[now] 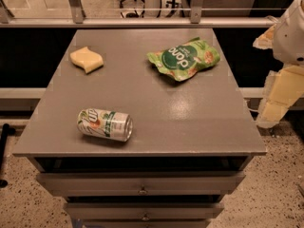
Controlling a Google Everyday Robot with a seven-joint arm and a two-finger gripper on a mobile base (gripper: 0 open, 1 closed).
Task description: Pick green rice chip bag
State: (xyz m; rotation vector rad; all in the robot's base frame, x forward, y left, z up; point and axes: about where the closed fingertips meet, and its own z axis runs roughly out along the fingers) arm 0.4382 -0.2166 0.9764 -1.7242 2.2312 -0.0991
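Note:
The green rice chip bag (185, 58) lies flat on the grey cabinet top (190, 118), at the back right. It is a crinkled light-green pouch with a dark green oval and white lettering. My arm comes in at the right edge of the view, and its gripper (274, 103) hangs beside the table's right edge. The gripper is to the right of the bag and nearer the front, well apart from it and holding nothing that I can see.
A green-and-white soda can (105, 124) lies on its side at the front left. A pale yellow wavy sponge (86, 59) sits at the back left. Drawers (142, 184) are below the top. A railing (142, 22) runs behind the cabinet.

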